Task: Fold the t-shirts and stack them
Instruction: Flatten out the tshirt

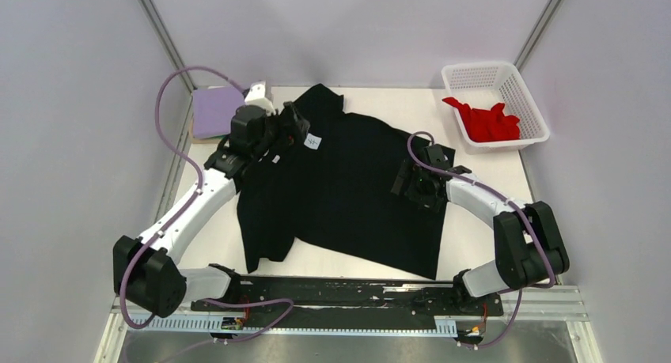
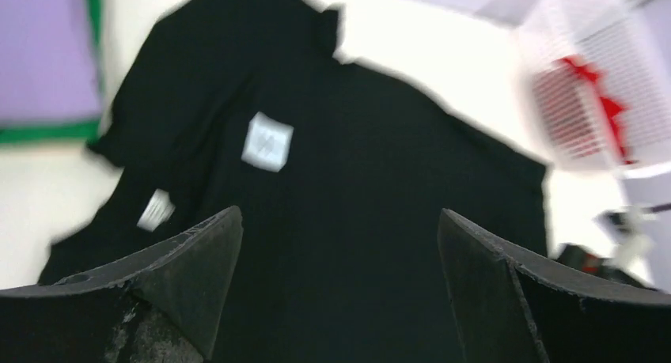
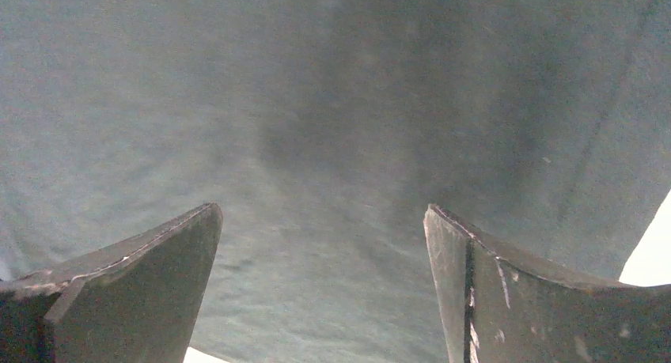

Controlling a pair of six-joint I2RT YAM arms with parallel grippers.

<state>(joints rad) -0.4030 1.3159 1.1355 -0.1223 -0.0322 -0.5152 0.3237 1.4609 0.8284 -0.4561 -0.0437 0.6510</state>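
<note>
The black t-shirt (image 1: 348, 193) lies spread on the white table, its white neck label (image 1: 313, 142) facing up; it fills the middle of the left wrist view (image 2: 372, 197) and nearly all of the right wrist view (image 3: 332, 134). My left gripper (image 1: 294, 132) is open and empty, hovering over the shirt's collar area; its jaws stand wide apart (image 2: 339, 221). My right gripper (image 1: 410, 183) is open and empty, close above the shirt's right side (image 3: 323, 213). A folded lilac t-shirt (image 1: 215, 110) lies at the back left on a green one (image 2: 47, 131). A red t-shirt (image 1: 487, 119) is crumpled in the basket.
A white plastic lattice basket (image 1: 528, 102) stands at the back right. Grey walls close in on both sides and behind. A black rail (image 1: 348, 293) runs along the near edge by the arm bases.
</note>
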